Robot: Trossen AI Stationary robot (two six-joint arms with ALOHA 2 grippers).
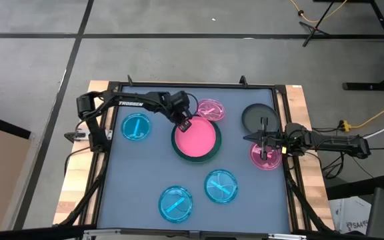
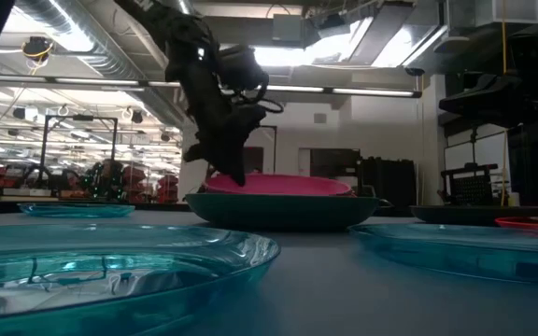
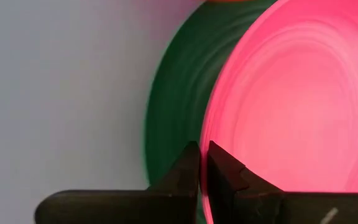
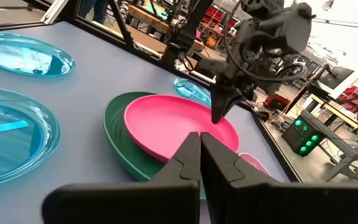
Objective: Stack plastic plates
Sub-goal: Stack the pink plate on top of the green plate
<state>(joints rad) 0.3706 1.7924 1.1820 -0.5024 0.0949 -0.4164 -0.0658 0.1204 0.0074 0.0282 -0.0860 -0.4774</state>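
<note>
Your left gripper (image 1: pixel 184 124) pinches the pink plate (image 1: pixel 197 139) rim, plate seated in green plate (image 1: pixel 176 148) mid-table. Placing step; release and lift next. Your right gripper (image 1: pixel 264 141) waits clenched, empty, above small pink plate (image 1: pixel 259 160).

Bare table (image 1: pixel 139 175) btwn plates

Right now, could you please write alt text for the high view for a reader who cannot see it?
Seen from above, the left hand, shut, pinches the rim of an opaque pink plate nested in a dark green plate mid-table. The right hand, shut, hangs over a translucent pink plate; three cyan plates lie around.
</note>
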